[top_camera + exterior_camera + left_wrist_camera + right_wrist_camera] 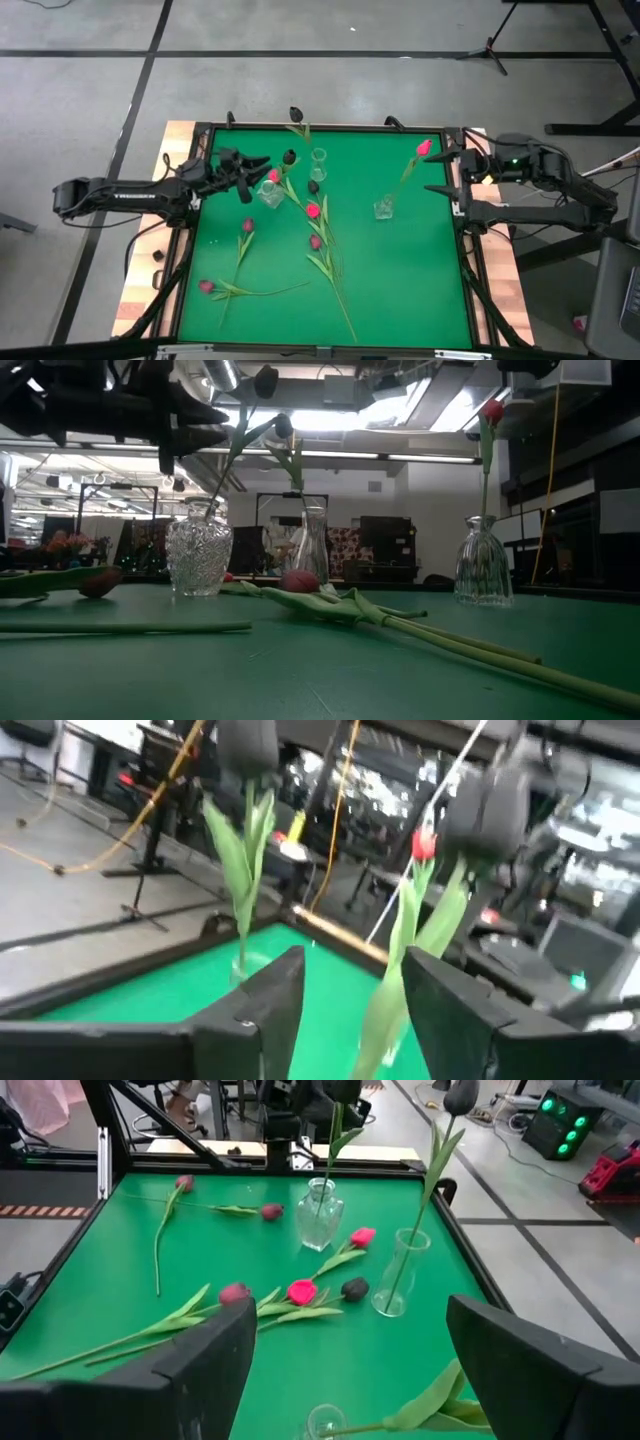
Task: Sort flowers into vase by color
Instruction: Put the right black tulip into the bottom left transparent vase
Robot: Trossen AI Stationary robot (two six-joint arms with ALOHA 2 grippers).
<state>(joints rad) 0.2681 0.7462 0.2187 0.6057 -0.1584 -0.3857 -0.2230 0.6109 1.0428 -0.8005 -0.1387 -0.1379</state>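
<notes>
The left arm reaches in from the table's left edge, its left gripper (258, 171) raised off the surface with fingers (262, 1008) parted. The right arm waits at the right edge, its right gripper (443, 172) spread wide.

- The left end effector (190, 425) is cut off by the low view's upper edge.
- The nearest vase (335, 1425) is cropped in the right wrist view.
- The left wrist view is blurred.
</notes>
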